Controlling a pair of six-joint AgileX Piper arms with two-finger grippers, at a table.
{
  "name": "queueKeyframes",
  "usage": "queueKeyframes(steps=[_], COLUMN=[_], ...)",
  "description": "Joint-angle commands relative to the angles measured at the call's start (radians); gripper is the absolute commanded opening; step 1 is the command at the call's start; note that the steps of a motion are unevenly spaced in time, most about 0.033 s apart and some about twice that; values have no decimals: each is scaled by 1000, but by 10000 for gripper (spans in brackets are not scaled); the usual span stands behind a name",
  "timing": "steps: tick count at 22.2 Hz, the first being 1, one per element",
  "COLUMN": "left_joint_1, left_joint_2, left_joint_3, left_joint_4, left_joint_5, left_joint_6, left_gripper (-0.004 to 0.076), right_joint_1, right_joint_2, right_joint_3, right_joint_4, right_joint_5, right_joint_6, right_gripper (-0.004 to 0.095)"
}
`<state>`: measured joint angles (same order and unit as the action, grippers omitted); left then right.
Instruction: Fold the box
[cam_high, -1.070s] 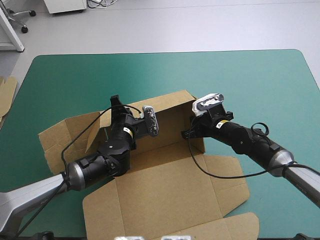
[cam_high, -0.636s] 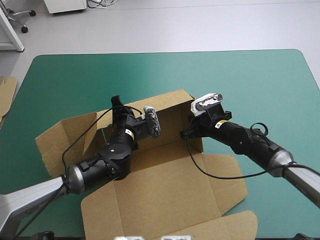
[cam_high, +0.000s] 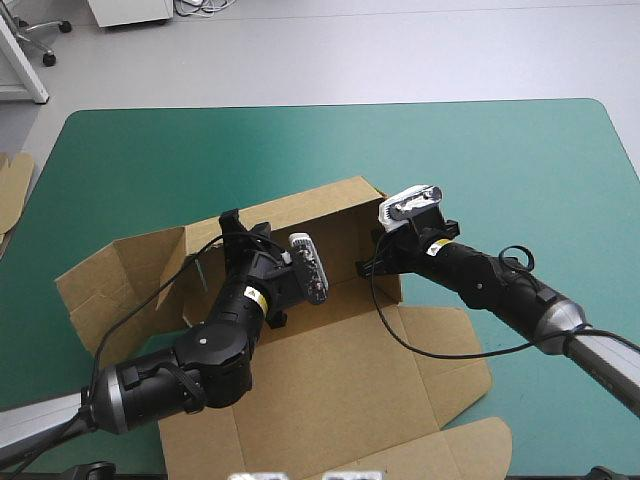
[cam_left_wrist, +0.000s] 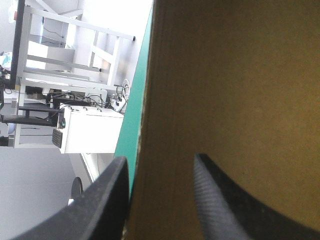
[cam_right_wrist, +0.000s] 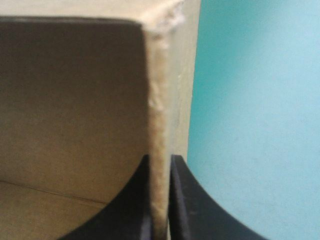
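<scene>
Item: box (cam_high: 330, 380), a cut sheet of brown board, partly raised; sits left of centre on the table (cam_high: 500, 160) with its teal-green cover.

Orientation: back wall upright, its length running about 9 to 3 o'clock in the high view, the 3 o'clock end tipped slightly toward the far edge; a side wall stands at that end; lid and flaps lie flat, pointing to 6 o'clock at the near edge; more flaps are splayed and half lifted at 9 o'clock.

Left gripper (cam_high: 240, 226): comes in from 7 o'clock to the 9 o'clock end of the back wall; in its wrist view the left gripper (cam_left_wrist: 161, 159) has its black fingers standing apart, a raised panel of the box (cam_left_wrist: 240, 90) between them, one finger outside the panel's edge, the other across its inner face; a firm grip is not shown.

Right gripper (cam_high: 368, 265): comes in from 4 o'clock to the side wall; in its wrist view the right gripper (cam_right_wrist: 160, 157) is pinched on the wall's thin edge, the fingers nearly meeting; box (cam_right_wrist: 75, 100) interior on one side, bare cover on the other.

Also: spare board (cam_high: 14, 186) at the table's 9 o'clock edge.
</scene>
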<state>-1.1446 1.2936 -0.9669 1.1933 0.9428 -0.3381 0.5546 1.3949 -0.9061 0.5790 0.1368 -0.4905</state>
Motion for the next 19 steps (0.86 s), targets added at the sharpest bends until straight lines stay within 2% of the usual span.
queueKeyframes(steps=[1, 3, 5, 6, 7, 11, 14, 19], left_joint_1=[-41, -42, -42, -42, -42, -40, -11, 197], left_joint_2=[-49, -56, -56, -56, -56, -56, -56, -56], left_joint_3=[-53, -71, -88, -98, -109, -253, -342, -425], left_joint_4=[53, 60, 56, 56, 53, -145, -157, -177], left_joint_5=[64, 111, 152, 166, 173, 183, 171, 150], left_joint_6=[-6, -23, -46, -44, -27, 80, 99, 154], left_gripper=[309, 284, 137, 19, -8, 1, 1, 1], right_joint_1=[10, 10, 10, 10, 8, 8, 8, 8], right_joint_2=[-36, -36, -36, -36, -36, -36, -36, -36], right_joint_3=[-28, -28, -28, -28, -28, -28, -28, -28], right_joint_4=[23, 23, 23, 23, 23, 23, 22, 17], right_joint_5=[31, 31, 33, 35, 39, 48, 48, 48], right_joint_6=[3, 3, 3, 3, 3, 3, 5, 5], right_gripper=[-14, -14, -14, -14, -14, -14, -14, -14])
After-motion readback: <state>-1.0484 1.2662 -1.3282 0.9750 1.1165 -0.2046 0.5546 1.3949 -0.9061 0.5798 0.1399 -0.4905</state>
